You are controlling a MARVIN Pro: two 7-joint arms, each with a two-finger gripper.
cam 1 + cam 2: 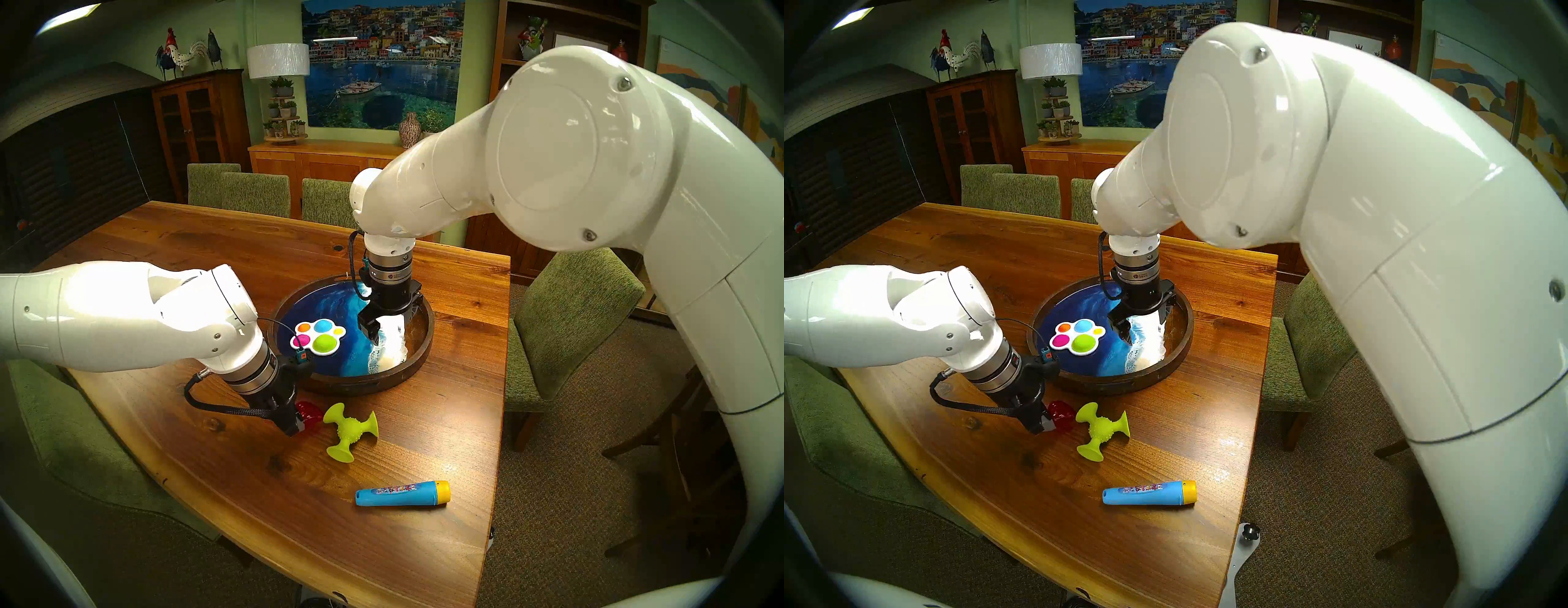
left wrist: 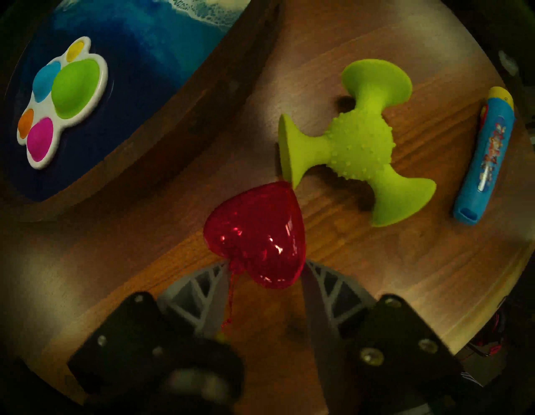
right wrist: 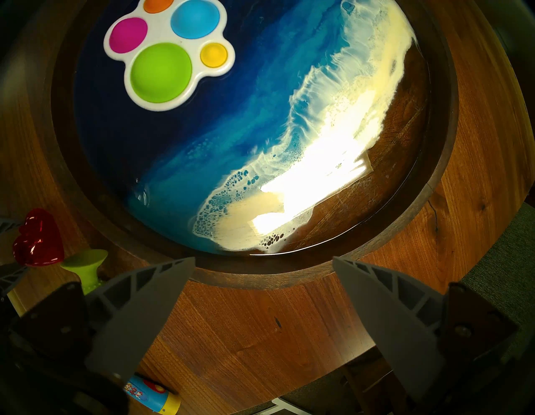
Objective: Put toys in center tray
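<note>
The red heart sits pinched between my left pincer's fingertips, just beside the lime suction toy — near the tray's rim. My right pincer hangs spread over the tray.

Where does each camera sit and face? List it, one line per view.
Head left: above the table, looking down; left arm and right arm show.
Head right: nearly the same, shifted sideways.
Left wrist: looks down past left claw holding the red heart.
Right wrist: above the tray, open right claw.
Both wrists share the paw pad.
</note>
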